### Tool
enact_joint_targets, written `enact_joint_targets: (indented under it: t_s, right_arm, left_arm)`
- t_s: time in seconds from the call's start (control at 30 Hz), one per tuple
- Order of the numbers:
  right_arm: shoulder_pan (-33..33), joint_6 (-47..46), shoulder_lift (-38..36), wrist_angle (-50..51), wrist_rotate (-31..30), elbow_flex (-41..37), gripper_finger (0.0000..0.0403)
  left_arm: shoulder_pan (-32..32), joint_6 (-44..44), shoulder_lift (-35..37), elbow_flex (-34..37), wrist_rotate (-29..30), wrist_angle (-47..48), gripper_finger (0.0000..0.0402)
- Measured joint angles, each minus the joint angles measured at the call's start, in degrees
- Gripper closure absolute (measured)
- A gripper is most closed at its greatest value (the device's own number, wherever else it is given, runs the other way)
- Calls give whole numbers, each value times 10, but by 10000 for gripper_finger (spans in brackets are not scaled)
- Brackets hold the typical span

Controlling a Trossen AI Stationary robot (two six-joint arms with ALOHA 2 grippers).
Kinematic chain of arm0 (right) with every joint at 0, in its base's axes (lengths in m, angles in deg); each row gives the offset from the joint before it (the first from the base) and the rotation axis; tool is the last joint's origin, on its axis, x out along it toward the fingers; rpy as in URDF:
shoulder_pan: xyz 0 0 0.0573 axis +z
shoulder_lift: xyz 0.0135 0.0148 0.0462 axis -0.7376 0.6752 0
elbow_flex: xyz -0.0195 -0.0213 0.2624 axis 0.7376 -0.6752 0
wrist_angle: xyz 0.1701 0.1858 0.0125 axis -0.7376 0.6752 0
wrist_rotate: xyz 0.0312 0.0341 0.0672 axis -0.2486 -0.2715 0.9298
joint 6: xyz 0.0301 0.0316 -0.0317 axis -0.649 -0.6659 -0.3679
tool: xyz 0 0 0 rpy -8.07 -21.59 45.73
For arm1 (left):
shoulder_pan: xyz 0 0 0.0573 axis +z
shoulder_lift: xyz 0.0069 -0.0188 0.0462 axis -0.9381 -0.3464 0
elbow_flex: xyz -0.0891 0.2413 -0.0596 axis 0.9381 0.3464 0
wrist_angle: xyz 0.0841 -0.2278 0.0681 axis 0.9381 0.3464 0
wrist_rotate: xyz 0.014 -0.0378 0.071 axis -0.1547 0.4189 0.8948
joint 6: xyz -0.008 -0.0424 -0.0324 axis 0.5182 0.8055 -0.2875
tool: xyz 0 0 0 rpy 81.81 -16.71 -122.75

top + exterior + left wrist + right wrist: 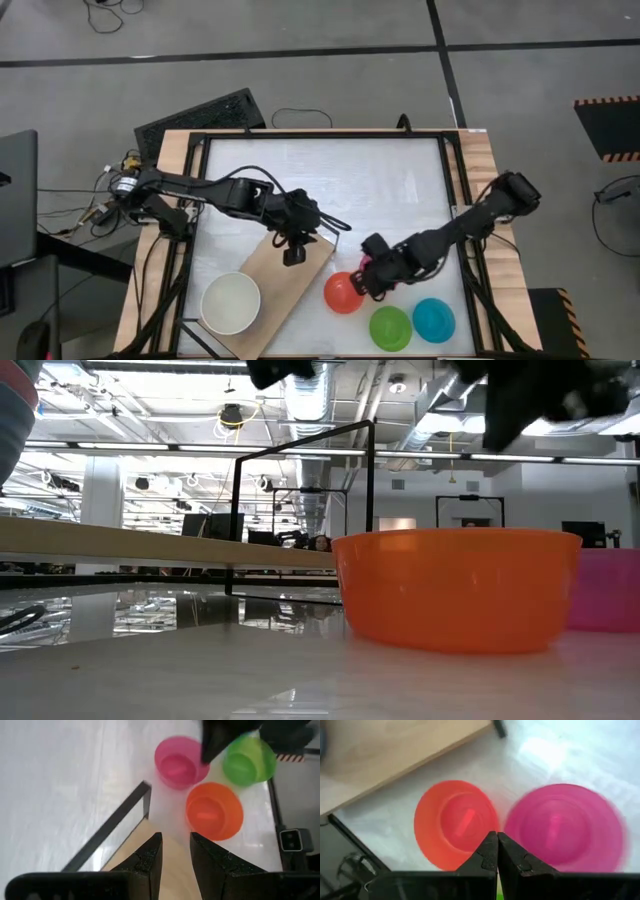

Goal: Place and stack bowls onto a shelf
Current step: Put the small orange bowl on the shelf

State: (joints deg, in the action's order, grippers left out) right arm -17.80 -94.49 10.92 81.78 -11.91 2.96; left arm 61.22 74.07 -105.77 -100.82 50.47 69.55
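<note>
In the high view the magenta bowl point(361, 262) is almost wholly hidden under the right gripper point(372, 272), only a sliver of rim showing; the right wrist view shows it whole, just beside the red bowl point(343, 292) with a thin strip of bare table between them. The right gripper's fingers are pressed together, holding nothing, and hang above the gap between those two bowls. In the low view the red bowl fills the middle and cuts off most of the magenta one behind it at the right; both grippers are cropped at the picture's top.

The left gripper point(293, 252) hangs over the right end of the shelf point(285, 282), its fingers point(150, 857) a little apart with nothing between them. The shelf lies slantwise on the table point(330, 180), its black wire frame standing up at the far-right end. The cream-white bowl point(231, 302) sits on the shelf's near-left end, overhanging its edge.

The lime green bowl point(390, 327) and the cyan bowl point(433, 319) stand side by side close to the near edge of the table, right of the red bowl. The far half of the table is open, and most of the shelf board is bare.
</note>
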Motion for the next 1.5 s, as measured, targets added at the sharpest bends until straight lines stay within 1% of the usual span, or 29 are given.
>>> enact_joint_targets:
  t_s: [0.1,0.2,0.3,0.43,0.53,0.63,0.83,0.93,1.0,1.13,1.23,1.33,1.43,1.5]
  right_arm:
    - [32,-41,-17,73,-36,35,379]
    - [70,-99,-36,142,-59,57,379]
    - [106,-164,-47,195,-73,61,379]
    - [145,-226,-47,240,-74,61,379]
    - [166,-246,-44,248,-74,61,378]
    - [177,-248,-43,246,-74,61,378]
    - [184,-250,-42,245,-96,61,378]
    - [190,-248,-42,245,-100,61,378]
    - [197,-247,-42,248,-105,61,378]
    - [215,-250,-42,247,-107,61,378]
    - [225,-251,-42,247,-107,61,378]
    - [233,-252,-42,247,-107,61,378]
    - [237,-253,-42,248,-107,61,378]
    - [239,-253,-42,246,-107,61,378]
  left_arm:
    - [-3,27,-4,0,1,-1,316]
    - [-12,45,-6,0,-1,-10,316]
    - [-28,51,-11,1,-1,0,316]
    - [-59,49,-24,0,-3,-9,316]
    - [-83,35,-38,0,-12,-33,316]
    - [-96,54,-54,0,-18,-70,316]
    - [-99,69,-89,0,-47,-108,316]
    - [-99,67,-97,0,-48,-128,316]
    - [-100,66,-97,0,-38,-135,316]
    - [-99,77,-97,0,31,-132,316]
    - [-98,78,-97,0,67,-135,316]
    - [-98,84,-102,0,75,-143,316]
    - [-102,114,-112,0,85,-152,317]
    - [-108,108,-123,-1,85,-169,316]
